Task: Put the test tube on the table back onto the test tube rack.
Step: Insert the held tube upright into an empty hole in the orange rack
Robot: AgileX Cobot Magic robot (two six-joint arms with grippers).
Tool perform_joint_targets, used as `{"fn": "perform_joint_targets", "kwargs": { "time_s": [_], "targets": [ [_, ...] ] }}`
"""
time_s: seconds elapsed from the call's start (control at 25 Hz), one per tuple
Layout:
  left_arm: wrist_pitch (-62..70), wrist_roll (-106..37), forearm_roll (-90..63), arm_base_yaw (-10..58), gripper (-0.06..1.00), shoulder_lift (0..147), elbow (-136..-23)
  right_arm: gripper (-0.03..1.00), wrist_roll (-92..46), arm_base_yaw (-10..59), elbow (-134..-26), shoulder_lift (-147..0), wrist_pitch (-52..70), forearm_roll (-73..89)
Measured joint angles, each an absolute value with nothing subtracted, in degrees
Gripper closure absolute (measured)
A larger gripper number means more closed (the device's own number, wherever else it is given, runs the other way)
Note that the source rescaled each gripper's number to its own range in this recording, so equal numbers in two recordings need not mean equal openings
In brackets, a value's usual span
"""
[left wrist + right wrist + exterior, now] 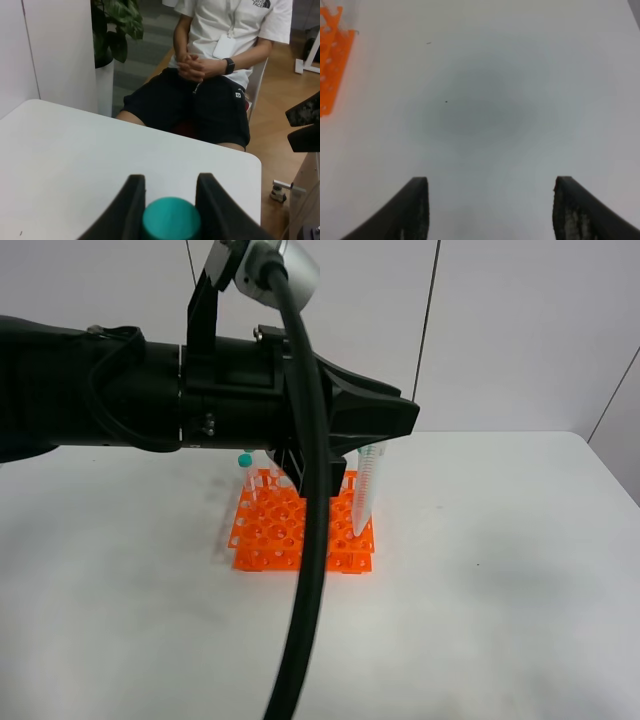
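Test tube point(367, 490) hangs upright, clamped at its teal cap point(171, 220) by your left gripper point(170, 192), tip down at the right side of the test tube rack point(265, 537). Your right gripper point(492, 200) has its jaws spread wide over the table point(495, 100), holding nothing.

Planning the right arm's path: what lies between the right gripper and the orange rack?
Only bare white table, in the right wrist view, between the open right gripper and the test tube rack.
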State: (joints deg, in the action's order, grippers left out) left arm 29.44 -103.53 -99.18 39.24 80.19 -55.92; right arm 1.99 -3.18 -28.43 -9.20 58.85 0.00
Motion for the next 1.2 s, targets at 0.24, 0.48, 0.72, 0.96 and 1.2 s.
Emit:
{"fn": "perform_joint_targets", "kwargs": {
  "time_s": [0.24, 0.48, 0.72, 0.96, 1.2],
  "targets": [
    [29.4, -103.5, -99.2, 39.2, 0.94, 80.2, -55.9, 0.23, 2.0, -3.2, -28.4, -9.2, 58.9, 0.0],
    [28.1, -104.9, -99.2, 39.2, 0.94, 80.2, -55.9, 0.23, 2.0, -3.2, -28.4, -9.2, 58.9, 0.0],
    [23.0, -106.8, -95.3, 39.2, 0.94, 80.2, -56.2, 0.23, 2.0, -3.2, -28.4, -9.2, 58.9, 0.0],
    [11.9, -95.1, -77.7, 40.5, 0.94, 80.2, -58.4, 0.23, 2.0, -3.2, -28.4, -9.2, 58.9, 0.0],
    [-0.8, -59.8, -45.9, 42.1, 0.94, 80.2, -58.2, 0.23, 2.0, -3.2, -28.4, -9.2, 58.9, 0.0]
  ]
}}
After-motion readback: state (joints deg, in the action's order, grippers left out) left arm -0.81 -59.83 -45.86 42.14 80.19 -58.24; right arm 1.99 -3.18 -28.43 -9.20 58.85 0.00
